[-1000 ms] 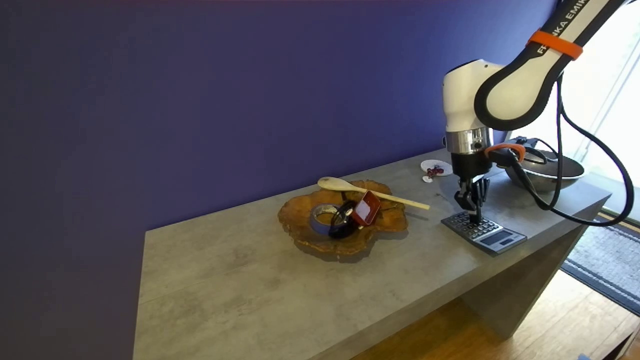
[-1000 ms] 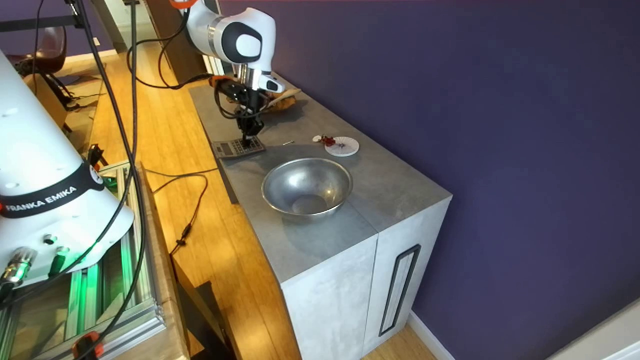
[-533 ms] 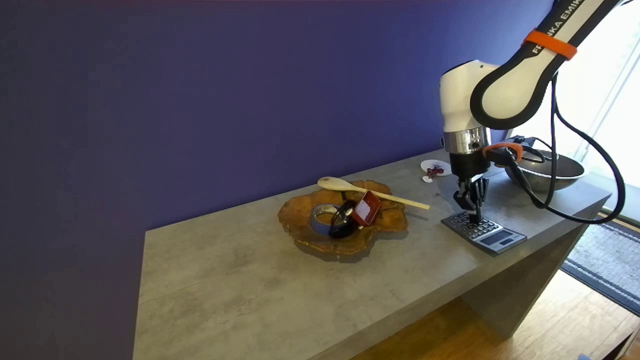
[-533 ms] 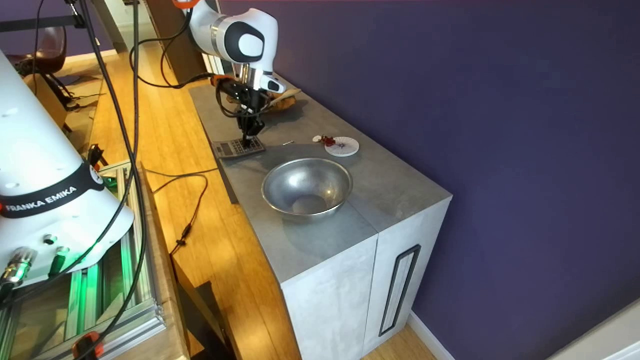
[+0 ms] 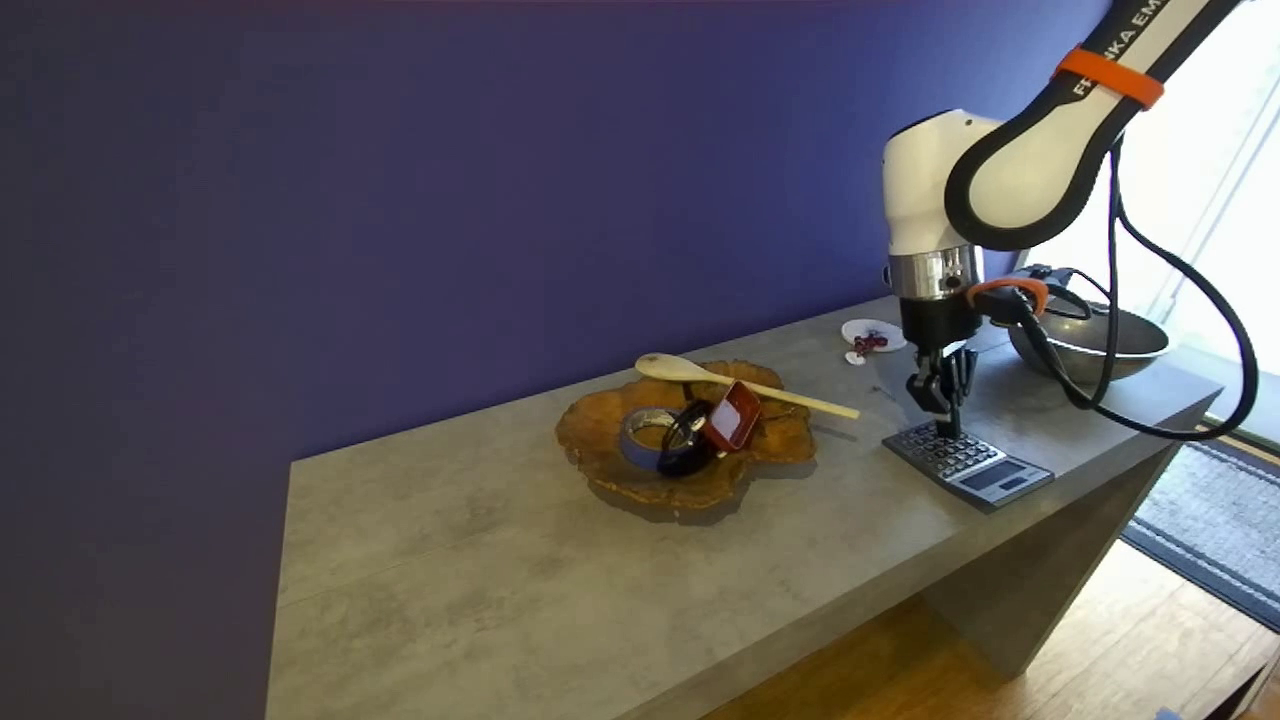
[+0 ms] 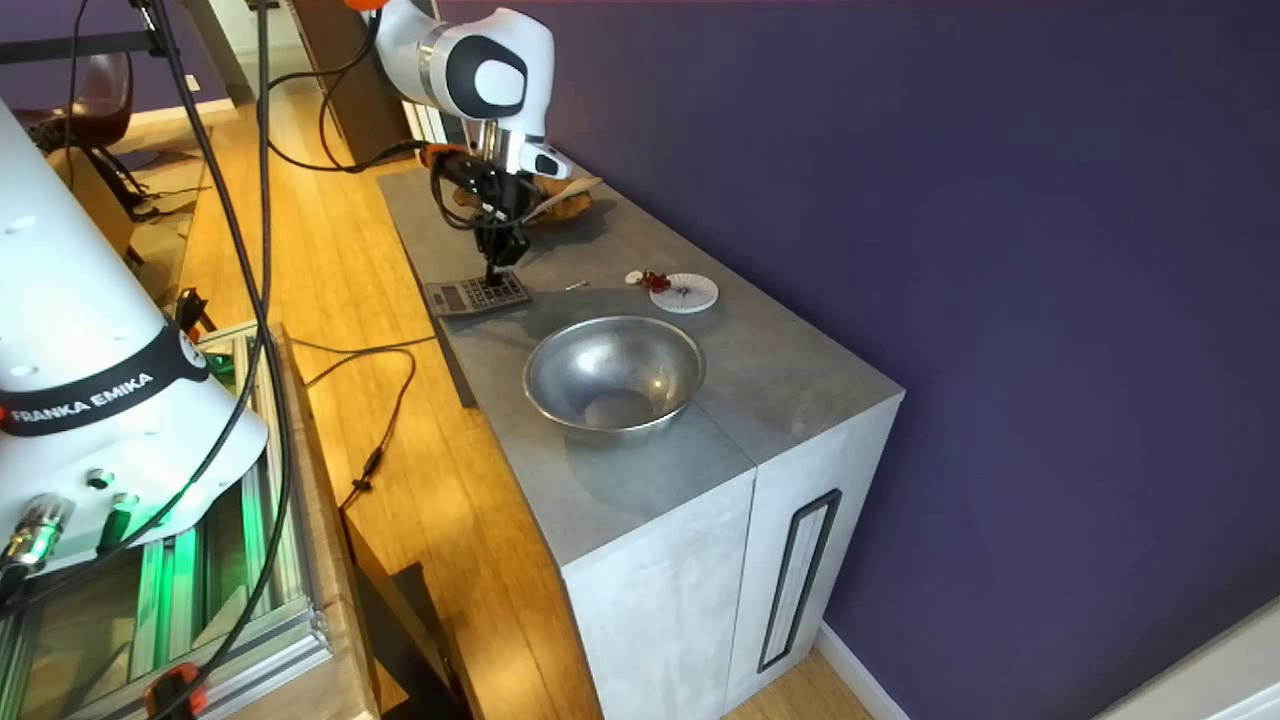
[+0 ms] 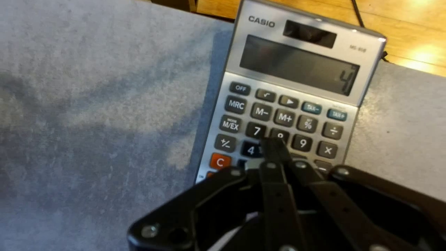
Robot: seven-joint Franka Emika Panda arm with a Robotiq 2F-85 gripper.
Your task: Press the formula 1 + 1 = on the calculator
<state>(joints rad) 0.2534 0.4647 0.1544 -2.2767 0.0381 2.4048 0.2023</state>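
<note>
- Wrist view: the gripper (image 7: 277,148) is seen narrow — its fingers (image 7: 273,184) together, the tip pointed down over the keys (image 7: 285,117), just beside 4 and overlapping 8.
- Whether any key is touched cannot be told; a 4 is shown on the display (image 7: 299,64).
- The calculator (image 7: 289,89) is laid flat on the counter (image 5: 540,570), near one long edge.
- The bowl (image 6: 580,365) and the dish (image 6: 695,298) are set apart from it.
- On its other side — a tray (image 5: 600,420), by which a spoon (image 5: 745,383), tape (image 5: 634,442) and a red box (image 5: 735,415) are carried.
</note>
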